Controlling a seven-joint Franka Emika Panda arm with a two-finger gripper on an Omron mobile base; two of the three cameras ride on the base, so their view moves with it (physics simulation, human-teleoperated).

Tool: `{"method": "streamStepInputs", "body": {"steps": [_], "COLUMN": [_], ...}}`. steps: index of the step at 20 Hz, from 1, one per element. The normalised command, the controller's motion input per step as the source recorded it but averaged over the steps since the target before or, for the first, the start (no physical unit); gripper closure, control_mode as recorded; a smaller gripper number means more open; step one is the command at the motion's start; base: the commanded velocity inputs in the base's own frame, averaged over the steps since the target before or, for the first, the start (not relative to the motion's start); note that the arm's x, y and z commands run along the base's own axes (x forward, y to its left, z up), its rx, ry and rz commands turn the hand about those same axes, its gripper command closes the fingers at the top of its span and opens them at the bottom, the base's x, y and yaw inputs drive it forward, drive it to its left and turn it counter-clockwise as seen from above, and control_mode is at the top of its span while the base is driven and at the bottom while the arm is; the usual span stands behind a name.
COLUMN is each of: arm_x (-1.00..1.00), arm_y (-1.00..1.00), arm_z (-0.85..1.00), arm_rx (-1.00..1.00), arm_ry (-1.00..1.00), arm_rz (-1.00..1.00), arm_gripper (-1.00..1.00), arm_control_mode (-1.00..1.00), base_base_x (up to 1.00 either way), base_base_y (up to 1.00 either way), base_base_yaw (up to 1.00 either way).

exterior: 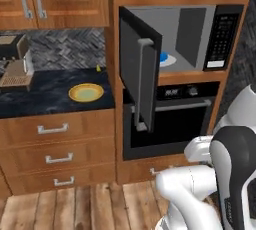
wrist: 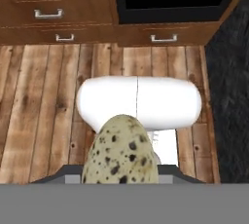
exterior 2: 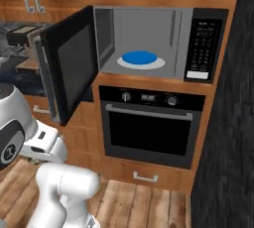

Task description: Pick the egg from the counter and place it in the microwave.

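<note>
Above the wood floor, tan egg with dark speckles, gripped in closed end effector

Speckled matt egg; dark marbled stone counter; plank-wood floor.

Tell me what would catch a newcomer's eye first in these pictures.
A big speckled egg fills the bottom of the hand view, close to the camera, above a wooden floor. The microwave stands with its black door swung wide, a blue disc on its white turntable. A yellow-rimmed green plate lies on the dark counter.
</note>
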Motion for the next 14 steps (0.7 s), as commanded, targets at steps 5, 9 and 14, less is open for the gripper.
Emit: {"method": "streamStepInputs", "body": {"steps": [5,9,14], "arm_x": [0.00,0.00,0.00], "arm_y": [0.00,0.00,0.00], "arm_z": [0.00,0.00,0.00], "arm_rx": [0.00,0.00,0.00], "arm_ry": [0.00,0.00,0.00], "arm_rz": [0.00,0.00,0.00], "arm_gripper": [1.00,1.00,1.00], "arm_control_mode": [1.00,1.00,1.00], "base_base_x": [0.58,0.97,1.00], "base_base_y": [-0.78,-0.30,-0.04], "base_base_yaw": [-0.04,0.00,0.00]}}
